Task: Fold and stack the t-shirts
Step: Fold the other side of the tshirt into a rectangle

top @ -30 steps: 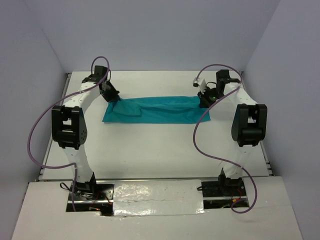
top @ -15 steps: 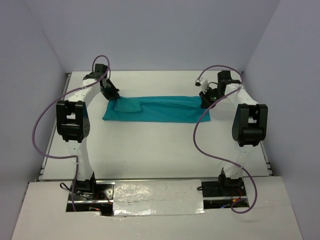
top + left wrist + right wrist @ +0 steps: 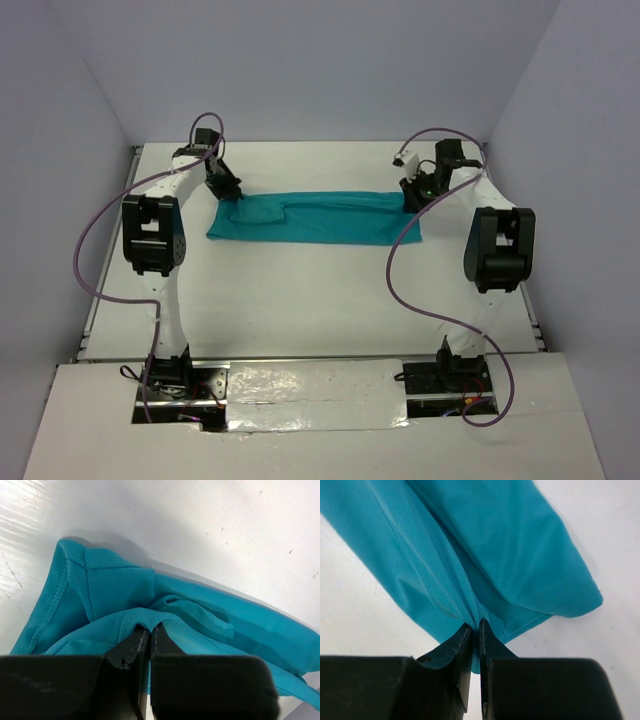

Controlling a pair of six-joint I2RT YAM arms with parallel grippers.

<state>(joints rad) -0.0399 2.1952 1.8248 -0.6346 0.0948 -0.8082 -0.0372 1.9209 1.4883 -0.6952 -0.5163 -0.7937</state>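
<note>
Currently | t-shirt [image 3: 315, 218] is laid as a narrow band across the far part of the table [image 3: 300, 300] | its left end is pinched by the closed left gripper [image 3: 228, 192], its right end by the closed right gripper [image 3: 412, 197] | both ends are held, presumably, so the band is stretched flat for folding.

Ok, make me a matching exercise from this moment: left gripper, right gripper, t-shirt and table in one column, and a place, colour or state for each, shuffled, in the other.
Column one:
1. left gripper
2. right gripper
3. t-shirt
4. table

Column two:
A. teal, lying as a long band
B. shut on the cloth's left end
C. white, bearing the cloth
D. shut on the cloth's right end

Pairs: 1-B, 2-D, 3-A, 4-C.
</note>
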